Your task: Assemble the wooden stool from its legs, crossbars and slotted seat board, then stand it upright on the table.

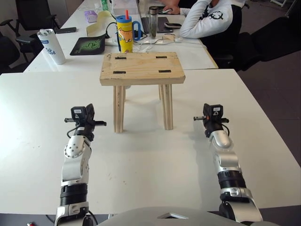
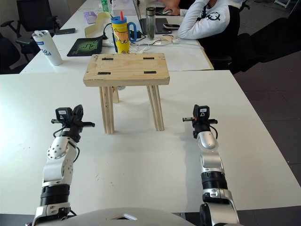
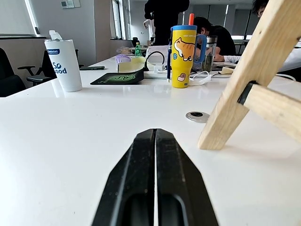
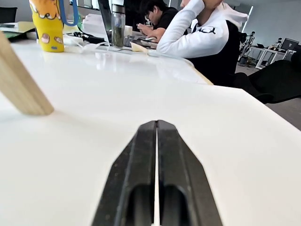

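Step in hand: by my judgement the stool (image 1: 142,68) is already built and upright, so what is left is only to leave it standing.
Doing it well: any move of either arm should go back toward the near edge of the desk (image 1: 150,160), away from the legs, since a sideways knock could tip or shift the stool.
Left hand (image 3: 154,133): fingers pressed together, holding nothing, low over the desk, near and left of the stool.
Right hand (image 4: 156,124): fingers together, holding nothing, near and right of the stool.
Stool place: middle of the desk, toward its far edge, apart from both hands.
Stool look: pale bare wood; flat seat board with four dark slots (image 1: 119,58); splayed legs (image 1: 118,108); a crossbar (image 3: 273,106) joined into one leg.
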Motion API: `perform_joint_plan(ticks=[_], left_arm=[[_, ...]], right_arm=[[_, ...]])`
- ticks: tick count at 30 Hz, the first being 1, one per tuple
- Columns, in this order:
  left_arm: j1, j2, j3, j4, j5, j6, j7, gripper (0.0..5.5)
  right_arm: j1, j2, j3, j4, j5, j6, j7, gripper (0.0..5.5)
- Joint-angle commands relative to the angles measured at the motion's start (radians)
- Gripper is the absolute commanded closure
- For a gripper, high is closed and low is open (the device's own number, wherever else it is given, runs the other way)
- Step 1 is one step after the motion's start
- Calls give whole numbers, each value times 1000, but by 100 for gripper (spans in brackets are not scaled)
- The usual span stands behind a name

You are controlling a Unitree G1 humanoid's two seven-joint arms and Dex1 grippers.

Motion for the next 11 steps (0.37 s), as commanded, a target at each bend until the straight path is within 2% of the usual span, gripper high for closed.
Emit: perform_joint_plan(ticks=[1,11], left_arm=[[64,-32,-36,20,22,-80,-1,545],[15,-42,-82,33,51,-142,16,545]], right_arm=[[46,26,29,-51,-8,-38,1,550],[42,35,49,-7,-24,-88,-1,550]])
